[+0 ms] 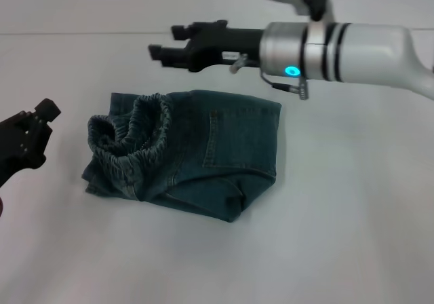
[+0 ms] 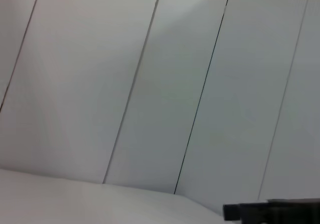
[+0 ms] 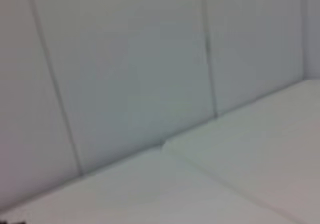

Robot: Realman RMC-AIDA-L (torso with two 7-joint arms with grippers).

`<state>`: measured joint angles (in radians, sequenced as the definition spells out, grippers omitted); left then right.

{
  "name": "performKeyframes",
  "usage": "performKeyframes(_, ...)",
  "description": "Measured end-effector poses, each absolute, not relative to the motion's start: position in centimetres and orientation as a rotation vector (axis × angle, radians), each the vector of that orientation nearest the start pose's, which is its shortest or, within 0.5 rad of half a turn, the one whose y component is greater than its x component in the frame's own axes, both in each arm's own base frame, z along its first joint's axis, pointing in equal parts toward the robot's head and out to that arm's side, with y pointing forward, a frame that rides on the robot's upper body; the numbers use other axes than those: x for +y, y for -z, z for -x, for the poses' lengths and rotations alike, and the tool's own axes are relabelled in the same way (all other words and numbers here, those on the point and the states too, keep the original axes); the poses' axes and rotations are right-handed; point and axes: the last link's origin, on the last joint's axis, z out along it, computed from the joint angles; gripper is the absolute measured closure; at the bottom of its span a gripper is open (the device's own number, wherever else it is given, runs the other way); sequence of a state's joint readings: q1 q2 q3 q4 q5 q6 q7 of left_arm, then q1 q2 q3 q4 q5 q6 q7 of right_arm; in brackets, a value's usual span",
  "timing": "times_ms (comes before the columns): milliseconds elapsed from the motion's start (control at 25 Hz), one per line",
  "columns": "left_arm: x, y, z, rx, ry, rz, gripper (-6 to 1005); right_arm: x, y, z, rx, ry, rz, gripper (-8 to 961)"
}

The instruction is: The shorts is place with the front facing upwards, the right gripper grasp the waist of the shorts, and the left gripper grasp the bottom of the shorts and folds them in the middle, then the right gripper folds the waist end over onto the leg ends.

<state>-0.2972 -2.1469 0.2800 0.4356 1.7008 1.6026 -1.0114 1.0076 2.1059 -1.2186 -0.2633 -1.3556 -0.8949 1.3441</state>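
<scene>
The right gripper [image 1: 161, 41], prongs parted and holding nothing, hovers over the pale table [image 1: 352, 236] before a panelled white wall [image 2: 150, 84]. The folded shorts [image 1: 203, 155] lie at its 6 o'clock, well apart. The left gripper [image 1: 30, 131] waits at their 9 o'clock; its state is unclear.
</scene>
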Motion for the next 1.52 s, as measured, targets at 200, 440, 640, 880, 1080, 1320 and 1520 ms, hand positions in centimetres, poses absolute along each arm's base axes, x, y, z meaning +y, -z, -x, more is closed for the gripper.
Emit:
performKeyframes(200,27.1,-2.3,32.7,-0.731,1.125,1.974,993,42.3,6.5,-15.6,0.670,-0.834,2.486,221)
performKeyframes(440,27.8,-3.0,32.6,-0.820,1.163,1.989,843,39.8,3.6,-20.2,0.747,-0.887,2.425,201)
performKeyframes(640,27.3,-3.5,31.8,-0.795,1.131,2.157,695,35.4,0.3,-24.0,0.673,-0.923,2.562,184)
performKeyframes(880,26.4,-3.2,30.5,-0.782,1.080,2.439,572,31.8,-2.1,-26.0,0.634,-0.952,2.706,171)
performKeyframes(1080,27.0,-1.9,30.1,-0.840,1.004,2.536,388,30.7,-2.2,-26.9,0.640,-0.906,2.759,177)
performKeyframes(1320,27.4,-1.5,29.9,-0.866,0.980,2.560,158,30.4,-0.8,-26.6,0.631,-0.859,2.805,177)
performKeyframes(1520,27.2,-1.4,30.1,-0.881,0.976,2.552,74,30.6,-0.2,-26.4,0.613,-0.853,2.808,176)
